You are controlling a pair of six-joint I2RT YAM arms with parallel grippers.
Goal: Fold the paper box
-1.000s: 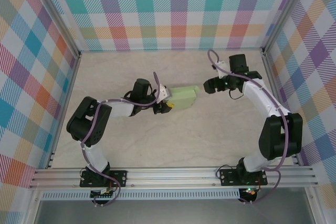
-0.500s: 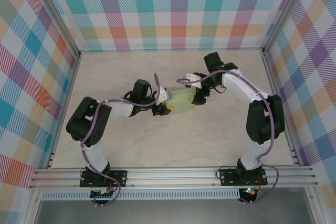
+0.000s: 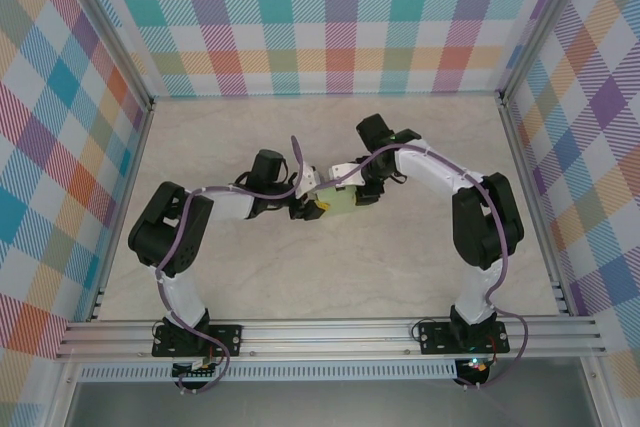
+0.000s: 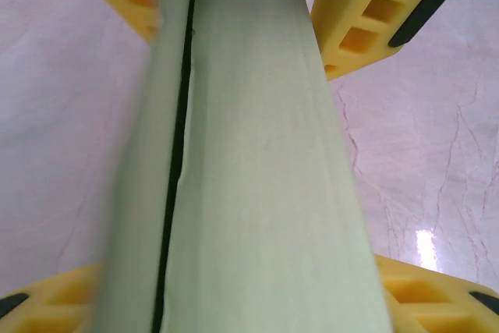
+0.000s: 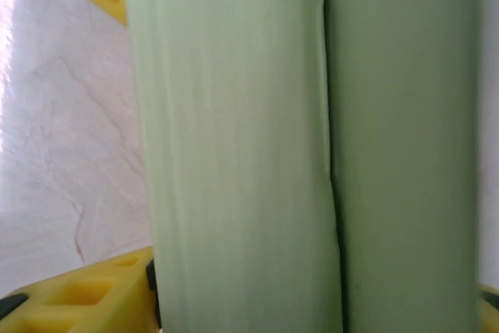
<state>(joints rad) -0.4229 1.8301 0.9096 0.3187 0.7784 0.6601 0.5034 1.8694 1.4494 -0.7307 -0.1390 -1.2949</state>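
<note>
Marbled table (image 3: 300, 277) below: my left gripper (image 3: 320, 197) pinches this light, crushable paper box (image 4: 257, 161) by its end, right gripper (image 3: 362, 185) straddles it, grip unclear.

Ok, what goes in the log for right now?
paper box: mid-table, between the arms | left gripper: shut on one end | right gripper: shut on the other end

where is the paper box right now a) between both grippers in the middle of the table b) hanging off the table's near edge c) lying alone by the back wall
a, the paper box is in the middle of the table, with the left gripper at one end and the right gripper at the other; both wrist views show it running between yellow fingers.
</note>
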